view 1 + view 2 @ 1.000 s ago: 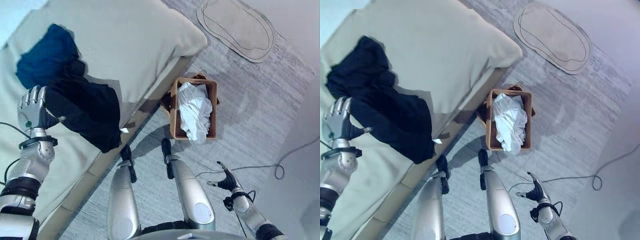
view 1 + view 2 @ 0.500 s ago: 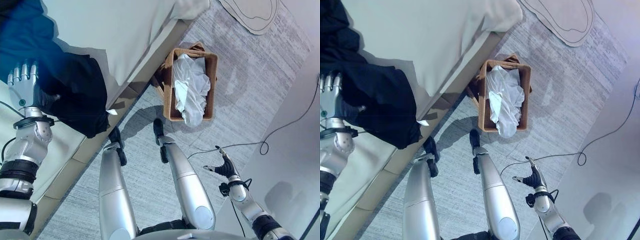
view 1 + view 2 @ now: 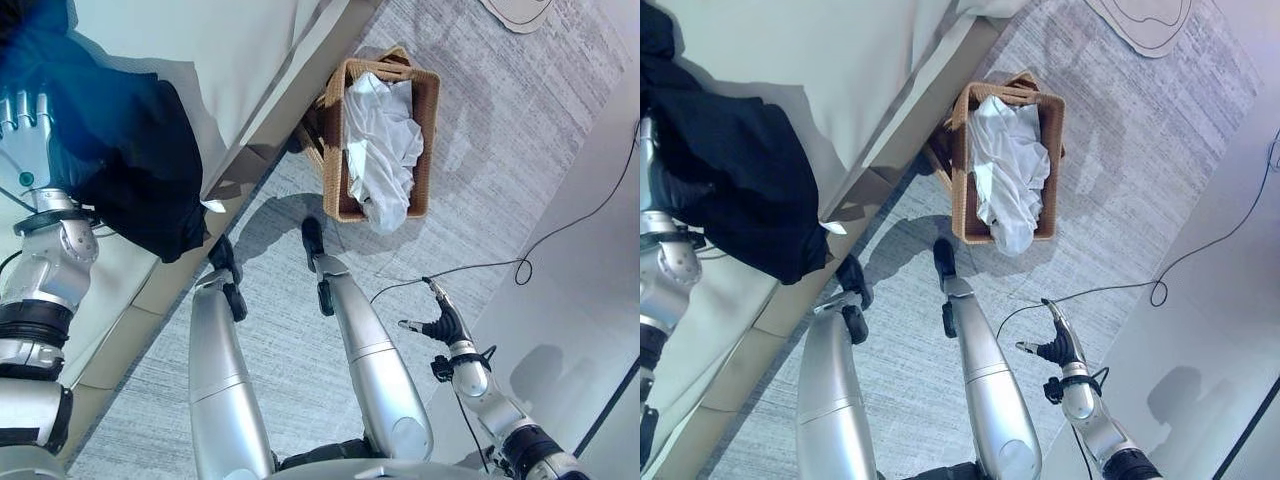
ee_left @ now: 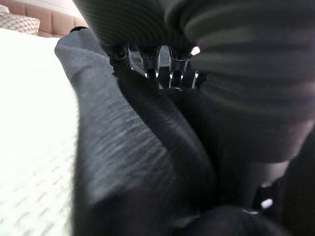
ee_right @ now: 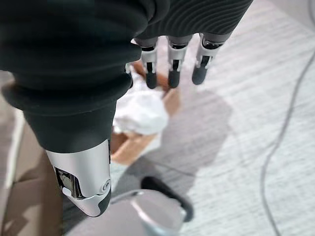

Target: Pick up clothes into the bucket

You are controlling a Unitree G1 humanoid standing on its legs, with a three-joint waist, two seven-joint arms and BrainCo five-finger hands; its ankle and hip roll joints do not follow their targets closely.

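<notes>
A dark garment (image 3: 120, 150) lies on the bed (image 3: 200, 40), draped toward the bed's edge so that its lower part hangs over the side. The left hand (image 3: 30, 130) rests on the near edge of this garment; in the left eye view its fingers (image 3: 25, 105) stand straight and side by side against the cloth. In the left wrist view the dark fingertips press onto the folds of the fabric and the thumb sits low beside them, without any clear fold pinched between.

On the grey carpet (image 3: 480, 180) just beside the bed stands a woven basket (image 3: 425, 140), and white clothes (image 3: 380, 150) fill it, with one end spilling over its near rim.

The right hand (image 3: 440, 322) hangs low over the carpet, well apart from the basket, its fingers loosely spread and holding nothing.
</notes>
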